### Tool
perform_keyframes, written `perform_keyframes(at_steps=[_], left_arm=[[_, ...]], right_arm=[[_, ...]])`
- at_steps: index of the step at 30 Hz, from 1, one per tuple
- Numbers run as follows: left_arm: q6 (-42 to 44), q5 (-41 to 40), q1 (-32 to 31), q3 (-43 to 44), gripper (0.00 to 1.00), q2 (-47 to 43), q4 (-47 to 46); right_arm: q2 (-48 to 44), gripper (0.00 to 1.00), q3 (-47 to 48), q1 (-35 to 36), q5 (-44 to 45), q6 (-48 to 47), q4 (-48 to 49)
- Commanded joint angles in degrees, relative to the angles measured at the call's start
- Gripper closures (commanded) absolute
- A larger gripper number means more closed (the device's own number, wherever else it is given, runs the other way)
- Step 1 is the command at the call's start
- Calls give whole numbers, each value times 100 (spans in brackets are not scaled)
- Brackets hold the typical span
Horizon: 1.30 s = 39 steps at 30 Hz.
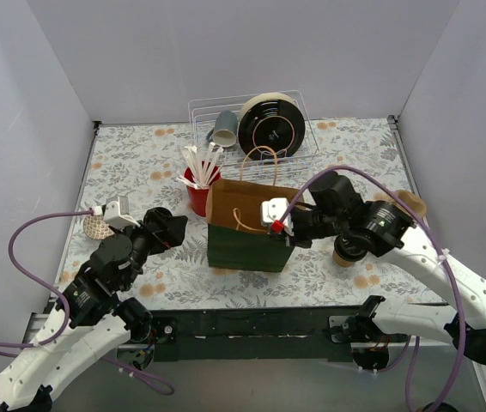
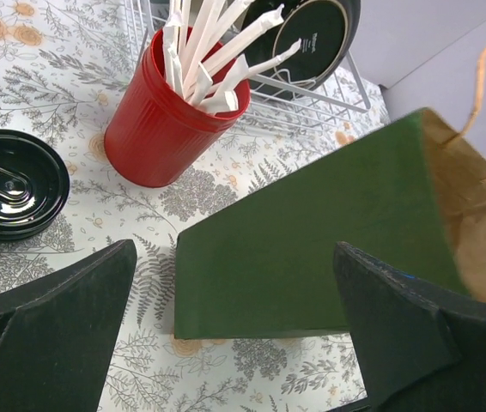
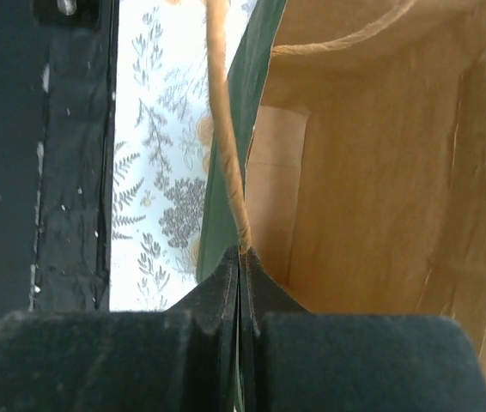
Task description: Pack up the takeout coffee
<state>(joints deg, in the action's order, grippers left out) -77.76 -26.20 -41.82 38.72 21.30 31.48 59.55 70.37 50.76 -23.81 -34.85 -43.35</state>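
right gripper (image 3: 241, 257) pinches the rim of the green paper bag with brown lining (image 1: 245, 247); left gripper (image 1: 177, 228) gapes wide beside that bag.

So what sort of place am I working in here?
Probably a lab test booth dressed as a café counter: plain grey panels box in a floral-covered table, with a red cup of wrapped straws and a green paper bag.
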Motion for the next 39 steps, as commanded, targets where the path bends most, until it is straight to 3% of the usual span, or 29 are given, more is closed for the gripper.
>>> perform_keyframes(at_steps=[1, 8, 10, 11, 14, 18, 22, 23, 28, 30, 32, 35, 39], left_arm=[[120, 114, -28, 13, 2, 225, 60], [129, 176, -28, -31, 2, 173, 24], [138, 185, -28, -40, 2, 173, 16], [138, 194, -28, -40, 2, 164, 16], [147, 229, -28, -31, 2, 199, 16], [147, 229, -28, -31, 2, 208, 16], [155, 229, -28, -40, 2, 190, 7], [164, 238, -28, -40, 2, 199, 7], [182, 290, -28, -5, 2, 313, 24], [208, 291, -28, 13, 2, 348, 33], [261, 360, -28, 4, 2, 322, 16], [340, 528, -28, -66, 2, 217, -133], [366, 633, -28, -66, 2, 225, -186]], right_arm=[[329, 99, 3, 346, 675, -329, 178], [566, 93, -67, 698, 1291, -365, 389], [567, 83, -58, 742, 1274, -330, 459], [540, 70, -50, 742, 1265, -303, 477], [444, 52, 3, 751, 1221, -75, 626], [172, 35, -5, 760, 984, 373, 985], [-206, 25, -58, 751, 1045, 996, 1575], [-276, 16, -15, 751, 1071, 1285, 1654], [-93, 16, 749, 751, 2183, 2007, 1296], [30, 9, 1170, 751, 2616, 2393, 1189], [-135, 2, 1172, 751, 3135, 2710, 1495], [-453, 1, 961, 742, 3908, 3439, 1821], [-173, 2, 1452, 716, 5322, 3924, 928]])
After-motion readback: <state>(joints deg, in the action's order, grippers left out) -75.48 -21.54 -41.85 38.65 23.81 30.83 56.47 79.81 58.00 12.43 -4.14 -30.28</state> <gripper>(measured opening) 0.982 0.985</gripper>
